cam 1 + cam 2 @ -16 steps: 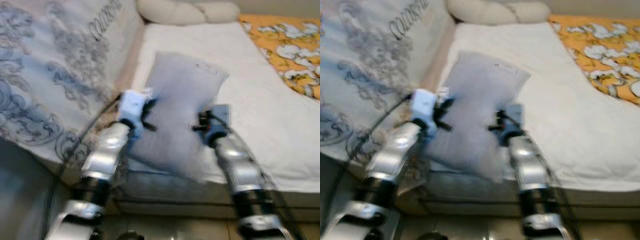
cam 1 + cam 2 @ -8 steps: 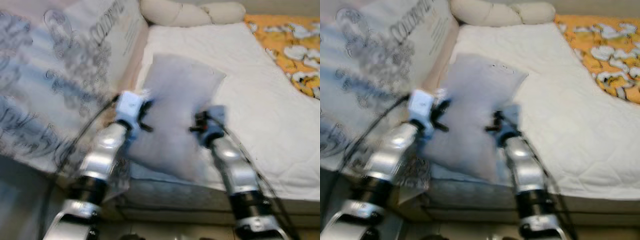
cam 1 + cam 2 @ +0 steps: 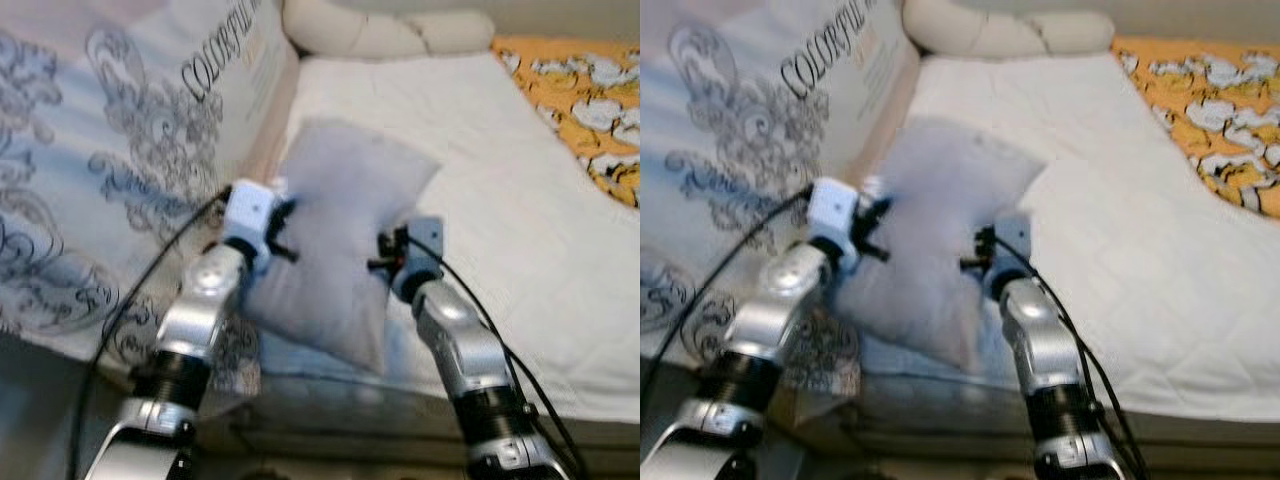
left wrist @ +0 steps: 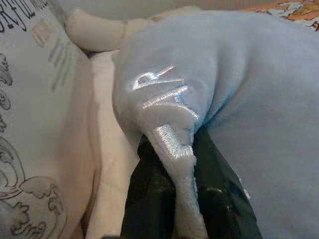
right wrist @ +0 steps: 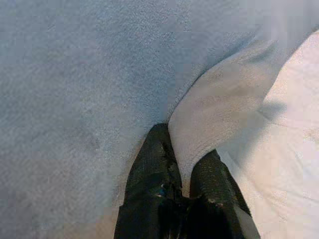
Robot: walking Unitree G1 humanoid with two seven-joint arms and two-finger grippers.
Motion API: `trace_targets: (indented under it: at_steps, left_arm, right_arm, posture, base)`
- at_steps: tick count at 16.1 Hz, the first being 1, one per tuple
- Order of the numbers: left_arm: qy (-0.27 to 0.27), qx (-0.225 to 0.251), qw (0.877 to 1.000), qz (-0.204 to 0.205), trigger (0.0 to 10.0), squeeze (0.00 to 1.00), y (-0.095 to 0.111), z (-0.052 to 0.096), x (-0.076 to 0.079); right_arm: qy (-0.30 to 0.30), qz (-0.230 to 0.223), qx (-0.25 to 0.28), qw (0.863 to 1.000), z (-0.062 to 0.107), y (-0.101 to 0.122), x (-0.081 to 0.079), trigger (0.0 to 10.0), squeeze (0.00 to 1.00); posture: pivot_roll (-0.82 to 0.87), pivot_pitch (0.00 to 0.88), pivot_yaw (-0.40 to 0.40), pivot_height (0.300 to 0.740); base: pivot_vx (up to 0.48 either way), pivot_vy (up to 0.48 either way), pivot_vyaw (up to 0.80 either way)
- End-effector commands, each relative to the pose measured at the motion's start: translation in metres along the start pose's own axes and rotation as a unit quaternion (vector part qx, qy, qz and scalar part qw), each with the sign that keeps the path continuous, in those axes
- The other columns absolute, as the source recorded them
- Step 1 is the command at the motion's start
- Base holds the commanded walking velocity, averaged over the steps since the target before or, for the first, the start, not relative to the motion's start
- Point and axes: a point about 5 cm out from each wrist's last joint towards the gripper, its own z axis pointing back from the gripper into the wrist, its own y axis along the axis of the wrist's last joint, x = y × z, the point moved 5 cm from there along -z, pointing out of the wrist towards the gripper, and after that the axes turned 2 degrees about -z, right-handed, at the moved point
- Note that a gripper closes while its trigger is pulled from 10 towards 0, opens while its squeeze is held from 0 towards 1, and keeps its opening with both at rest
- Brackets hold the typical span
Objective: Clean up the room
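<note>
You see the pale blue pillow [image 3: 940, 230] at the bed's [image 3: 1120, 200] near left edge, left gripper [image 3: 872, 228] and right gripper [image 3: 978, 262] flanking it.

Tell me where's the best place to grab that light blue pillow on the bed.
By its two side edges, as now: the left hand and right hand each pinch a fold of the pillow from opposite sides. It is soft and wide, so two edge pinches hold it steadier than one.

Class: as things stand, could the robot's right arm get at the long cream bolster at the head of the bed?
Probably not: the right gripper is shut on the pale blue pillow, and the long cream bolster lies well beyond it.
</note>
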Motion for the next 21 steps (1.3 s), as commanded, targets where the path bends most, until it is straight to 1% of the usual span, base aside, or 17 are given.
trace_targets:
  at_steps: [1, 9, 14, 21]
  left_arm:
    - [-0.010, 0.024, 1.000, -0.004, 10.0, 0.00, 0.0127, -0.0019, 0.0086]
    - [-0.020, 0.022, 1.000, -0.004, 10.0, 0.00, 0.0113, -0.0026, 0.0140]
    - [-0.021, 0.022, 1.000, -0.005, 10.0, 0.00, 0.0113, -0.0016, 0.0136]
    - [-0.012, 0.016, 1.000, -0.001, 10.0, 0.00, 0.0057, 0.0007, 0.0090]
  right_arm:
    - [-0.004, 0.004, 0.010, 1.000, 0.0025, 0.0075, 0.0048, 10.0, 0.00]
    - [-0.008, 0.007, 0.007, 1.000, 0.0047, 0.0053, 0.0062, 10.0, 0.00]
    - [-0.004, 0.008, 0.006, 1.000, 0.0038, 0.0050, 0.0041, 10.0, 0.00]
    - [-0.003, 0.013, 0.005, 1.000, 0.0048, 0.0049, 0.0051, 10.0, 0.00]
  posture:
    - [-0.04, 0.000, 0.044, 0.740]
    - [-0.05, 0.000, 0.051, 0.740]
    - [-0.05, 0.000, 0.051, 0.740]
    - [-0.05, 0.000, 0.045, 0.740]
  base:
    - [0.277, 0.000, 0.00]
    - [0.281, 0.000, 0.00]
    - [0.280, 0.000, 0.00]
    - [0.280, 0.000, 0.00]
